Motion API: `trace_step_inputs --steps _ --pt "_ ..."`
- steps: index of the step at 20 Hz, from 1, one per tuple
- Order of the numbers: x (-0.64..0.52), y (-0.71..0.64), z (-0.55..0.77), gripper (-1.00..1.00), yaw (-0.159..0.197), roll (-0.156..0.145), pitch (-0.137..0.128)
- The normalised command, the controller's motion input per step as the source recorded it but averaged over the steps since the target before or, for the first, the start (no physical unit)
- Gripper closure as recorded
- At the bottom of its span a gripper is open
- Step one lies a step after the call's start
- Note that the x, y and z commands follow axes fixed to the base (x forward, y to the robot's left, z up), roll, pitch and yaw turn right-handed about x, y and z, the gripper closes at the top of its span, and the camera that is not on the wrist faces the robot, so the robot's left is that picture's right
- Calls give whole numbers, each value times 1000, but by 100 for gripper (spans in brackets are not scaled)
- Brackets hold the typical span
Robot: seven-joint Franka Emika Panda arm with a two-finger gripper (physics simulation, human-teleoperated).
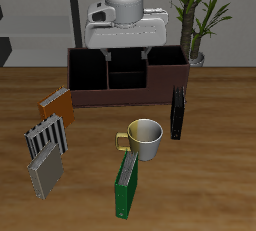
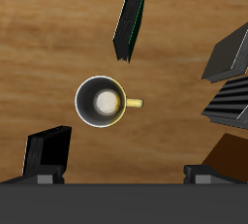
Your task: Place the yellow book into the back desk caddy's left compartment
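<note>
The hand is hovering above the back desk caddy, its fingers apart and gripping nothing. The yellow book, pale grey-tan with fine lines, is leaning near the surface's front edge, its long axis running front to back. The left compartment is sitting empty.

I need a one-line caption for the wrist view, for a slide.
Gripper's view down on a mug, a green book and a black book on the wooden table.

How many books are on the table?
5. An orange book, a striped book and the yellow book stand in a row; a green book stands by the mug; a black book leans beside the caddy.
</note>
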Motion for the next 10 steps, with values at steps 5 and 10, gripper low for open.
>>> trace_step_inputs --steps 5,10 --pt "390 -455 37 -100 83 -1 -37" --pt "254 -380 9 -100 -31 -26 2"
